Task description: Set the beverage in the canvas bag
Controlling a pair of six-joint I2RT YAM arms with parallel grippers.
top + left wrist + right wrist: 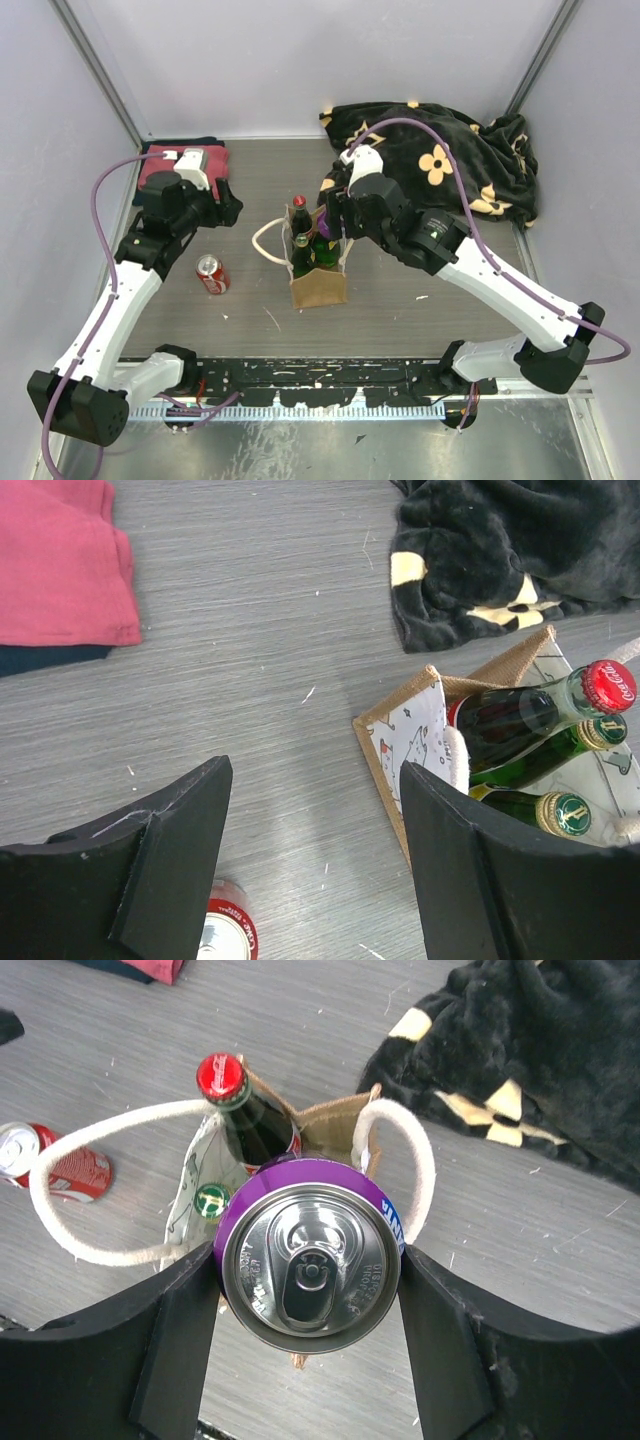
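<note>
The tan canvas bag (318, 287) stands upright mid-table with white rope handles (60, 1210). It holds a red-capped dark bottle (222, 1077) and green bottles (560, 813). My right gripper (311, 1290) is shut on a purple soda can (311, 1252), held upright right above the bag's open mouth (330, 1120); in the top view the can (325, 222) hangs over the bag's far side. A red cola can (211, 273) stands on the table left of the bag. My left gripper (315, 775) is open and empty, above the table between the red can (228, 935) and the bag (400, 740).
A folded red cloth (185, 165) lies at the back left. A black blanket with tan flowers (450, 155) is heaped at the back right, close behind the bag. Grey walls enclose the table on three sides.
</note>
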